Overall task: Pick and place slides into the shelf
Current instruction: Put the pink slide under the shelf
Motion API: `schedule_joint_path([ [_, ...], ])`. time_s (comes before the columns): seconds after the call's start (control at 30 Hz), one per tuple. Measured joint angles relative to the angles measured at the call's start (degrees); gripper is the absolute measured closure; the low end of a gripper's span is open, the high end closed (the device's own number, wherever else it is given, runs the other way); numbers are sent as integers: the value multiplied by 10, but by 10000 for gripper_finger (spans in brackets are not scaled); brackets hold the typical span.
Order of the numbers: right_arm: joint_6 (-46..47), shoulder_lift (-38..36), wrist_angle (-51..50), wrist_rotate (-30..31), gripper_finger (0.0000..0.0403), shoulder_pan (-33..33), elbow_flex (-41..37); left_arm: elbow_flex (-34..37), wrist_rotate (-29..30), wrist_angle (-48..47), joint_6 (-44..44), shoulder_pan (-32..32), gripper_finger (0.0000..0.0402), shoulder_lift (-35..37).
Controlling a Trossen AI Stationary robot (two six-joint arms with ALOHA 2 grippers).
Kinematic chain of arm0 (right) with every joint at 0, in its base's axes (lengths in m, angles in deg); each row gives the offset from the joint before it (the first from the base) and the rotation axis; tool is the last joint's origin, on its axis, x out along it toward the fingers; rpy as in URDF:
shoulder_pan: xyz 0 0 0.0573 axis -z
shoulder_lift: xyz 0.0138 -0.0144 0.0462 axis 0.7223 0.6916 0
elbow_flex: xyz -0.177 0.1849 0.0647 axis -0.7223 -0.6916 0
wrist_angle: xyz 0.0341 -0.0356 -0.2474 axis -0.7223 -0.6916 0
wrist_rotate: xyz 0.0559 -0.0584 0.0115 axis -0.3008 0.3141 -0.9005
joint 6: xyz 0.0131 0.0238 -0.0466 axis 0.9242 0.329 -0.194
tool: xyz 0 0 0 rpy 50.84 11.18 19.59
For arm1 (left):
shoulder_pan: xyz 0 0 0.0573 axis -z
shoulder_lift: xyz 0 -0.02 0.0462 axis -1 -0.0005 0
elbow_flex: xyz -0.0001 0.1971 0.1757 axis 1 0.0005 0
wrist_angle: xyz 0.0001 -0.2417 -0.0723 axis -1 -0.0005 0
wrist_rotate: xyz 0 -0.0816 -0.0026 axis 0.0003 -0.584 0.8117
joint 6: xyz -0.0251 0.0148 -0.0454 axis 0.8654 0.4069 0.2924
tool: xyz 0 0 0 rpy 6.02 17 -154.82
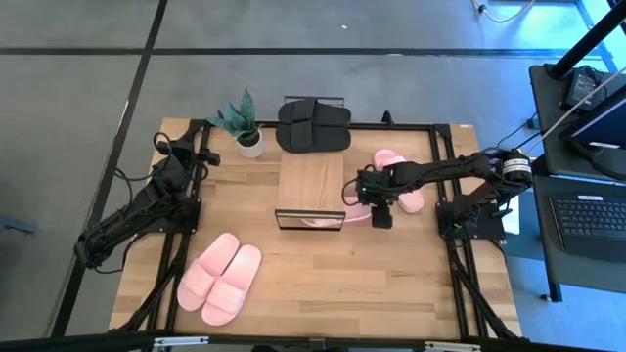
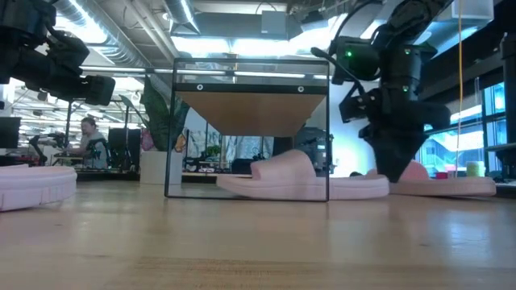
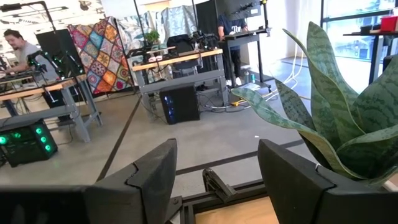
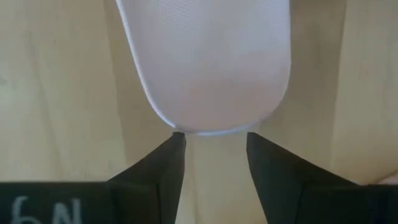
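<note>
Right gripper [image 1: 380,217]: low at the table, just beside the shelf's right end; jaws part-open, nothing between them, fingertips [image 4: 176,144] right at the rounded end of a pink slide.
Left gripper [image 3: 214,180]: parked at the table's left edge, near the potted plant [image 1: 245,124]; jaws part-open, empty.
Shelf [image 1: 311,182]: mid-table, light wood top board on a thin black frame; open underneath.
Pink slide, under shelf [image 2: 302,179]: flat on the table, partly beneath the top board, one end reaching out past the right frame post toward the right gripper.
Pink slide, loose [image 1: 396,177]: on the table to the right of the shelf, partly hidden by the right arm.
Pink pair [image 1: 221,277]: side by side at front left, well apart from the shelf.
Black pair [image 1: 313,125]: side by side on top of the shelf, near the table's back edge.
Handling, judged: light foam-like body, soft and springy; likely to flex or fold under a hard pinch and to slide easily on the wood.
Grip point, judged: sole edge at heel or toe for a push; strap arch for a lift, being the one raised part that narrow jaws can span.
Risk, judged: squeeze on the thin rim may bend the sole and let it slip out; a push off-centre may swing the slide against the frame post.
</note>
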Motion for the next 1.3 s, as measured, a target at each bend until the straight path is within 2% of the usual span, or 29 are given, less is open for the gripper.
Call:
schedule_joint_path([
  [0.13,1,0,27,-36,231,-1,0,0,0,0,0,0,185,0],
  [0.43,-3,0,115,-70,231,-20,0,0,0,0,0,0,185,0],
  [0.57,-4,0,133,-70,231,-23,0,0,0,0,0,0,185,0],
  [0.7,-2,-6,101,-66,231,-23,0,0,0,0,0,0,185,0],
  [0.87,15,-10,59,-23,231,-23,-1,0,0,0,-1,0,185,0],
  [1.3,-13,38,143,-30,231,-23,0,0,0,0,-1,0,185,0],
])
